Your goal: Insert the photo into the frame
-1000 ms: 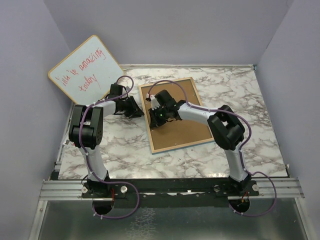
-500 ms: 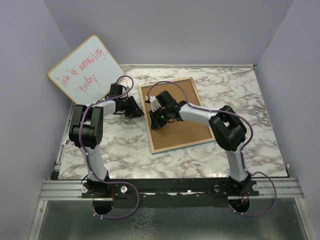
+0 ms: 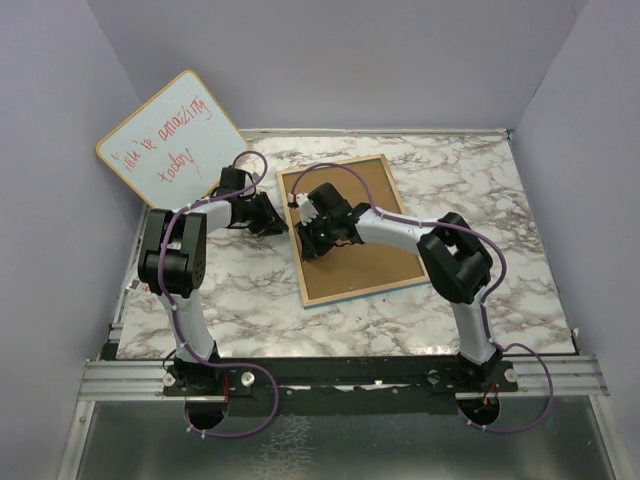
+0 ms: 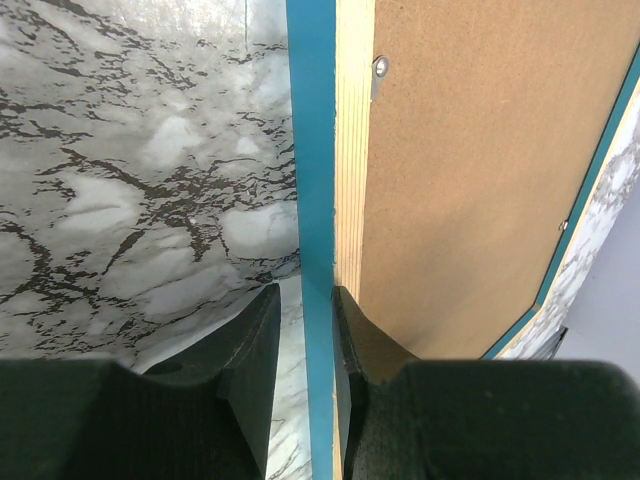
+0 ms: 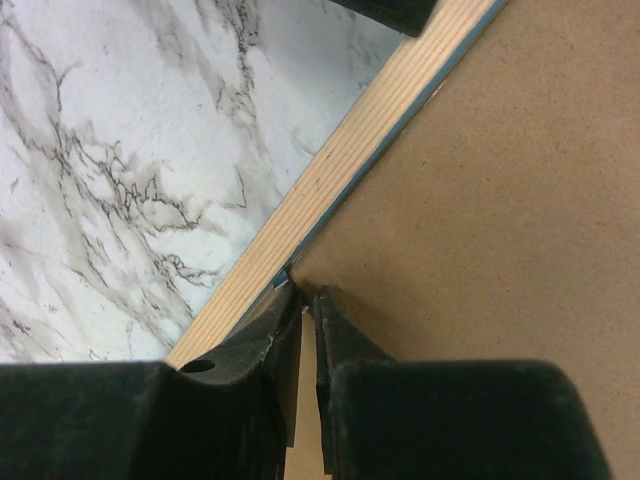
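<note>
Frame (image 3: 346, 229): centre, back up, pale wood rim, holding flat brown backing board (image 3: 362, 255).
Left gripper (image 4: 305, 345): touches the frame's blue edge.
Right gripper (image 5: 308, 318): nearly pinched, grip unclear.

A whiteboard (image 3: 172, 139) with red handwriting leans in the far-left corner of the marble table (image 3: 500, 210).

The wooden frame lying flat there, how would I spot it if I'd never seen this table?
Start at the marble-patterned table and look near the centre, by the two black grippers. The large thin rectangular frame lies face down, pale wood border around a brown backing board. Unlike the round-cornered whiteboard with red handwriting propped behind, it has square corners and blue edges.
</note>
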